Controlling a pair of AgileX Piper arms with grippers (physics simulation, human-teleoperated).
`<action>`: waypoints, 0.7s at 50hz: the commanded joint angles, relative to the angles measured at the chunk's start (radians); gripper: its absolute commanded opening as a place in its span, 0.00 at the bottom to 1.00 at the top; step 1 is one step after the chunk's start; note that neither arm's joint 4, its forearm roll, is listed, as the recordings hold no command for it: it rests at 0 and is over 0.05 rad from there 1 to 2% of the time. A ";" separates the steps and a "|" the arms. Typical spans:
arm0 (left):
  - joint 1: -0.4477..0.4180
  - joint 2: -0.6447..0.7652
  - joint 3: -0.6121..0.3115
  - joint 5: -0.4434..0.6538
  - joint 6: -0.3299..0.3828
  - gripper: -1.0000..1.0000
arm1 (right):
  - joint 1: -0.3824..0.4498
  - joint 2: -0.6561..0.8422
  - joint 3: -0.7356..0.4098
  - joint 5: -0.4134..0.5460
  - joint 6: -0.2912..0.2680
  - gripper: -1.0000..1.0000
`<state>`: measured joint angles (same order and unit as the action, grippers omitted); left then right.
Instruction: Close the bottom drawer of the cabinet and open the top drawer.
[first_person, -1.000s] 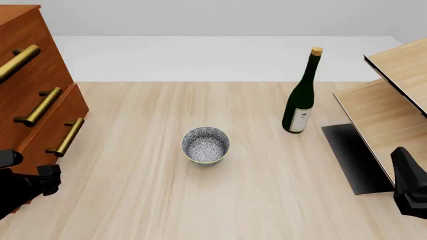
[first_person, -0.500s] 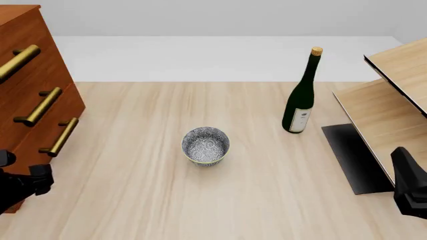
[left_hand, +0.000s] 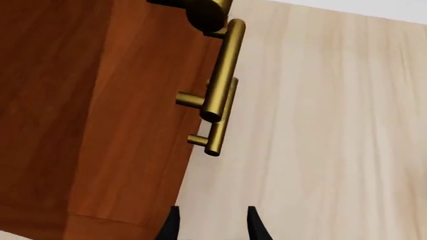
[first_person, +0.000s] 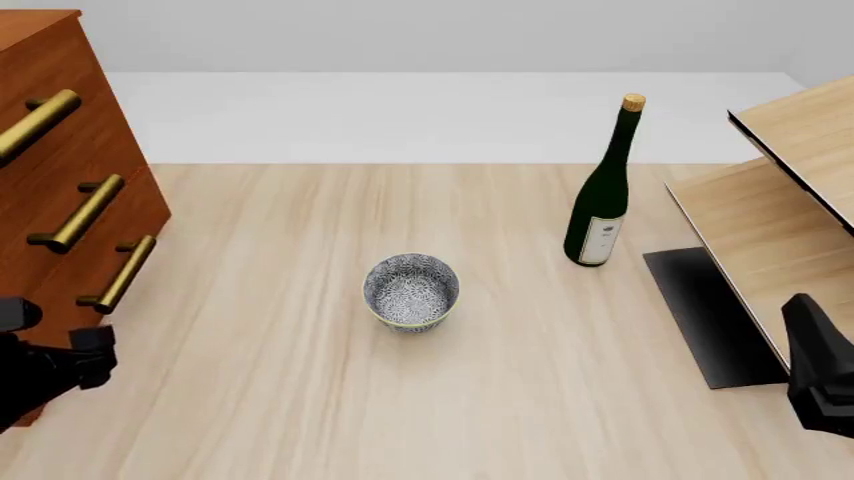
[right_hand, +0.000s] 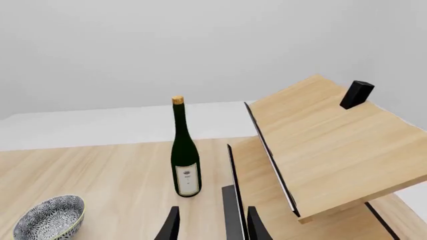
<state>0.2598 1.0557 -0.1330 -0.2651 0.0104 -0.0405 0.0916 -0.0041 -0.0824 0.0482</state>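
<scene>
A red-brown cabinet stands at the far left of the bench, its three drawer fronts facing right toward the middle. The bottom drawer looks flush with the middle drawer, so it seems closed. The top drawer is not yet pulled out.

The left tool sits low beside the cabinet's near corner, fingers a little apart and holding nothing. The right tool waits at the right, fingers also parted and empty, facing a bottle and a pale shelf.

Each brass handle is a long bar running along its drawer front, from front to back of the bench. The top handle sits highest.

Risks, as a judgement: the left tool could catch the middle handle on its way up, or close on the wrong bar and open the wrong drawer. A loose grip could slip off the round bar.
</scene>
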 joint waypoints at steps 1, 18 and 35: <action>-0.079 -0.001 0.003 0.015 -0.025 1.00 | -0.002 -0.002 0.000 0.002 0.002 1.00; -0.183 -0.107 -0.019 0.080 0.013 1.00 | -0.003 -0.002 0.000 0.001 0.003 1.00; -0.386 -0.264 -0.079 0.130 0.267 1.00 | -0.011 0.012 0.000 -0.013 0.007 1.00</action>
<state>-0.0232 0.8890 -0.1875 -0.1581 0.1343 -0.0480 0.0962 -0.0040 -0.0881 0.0539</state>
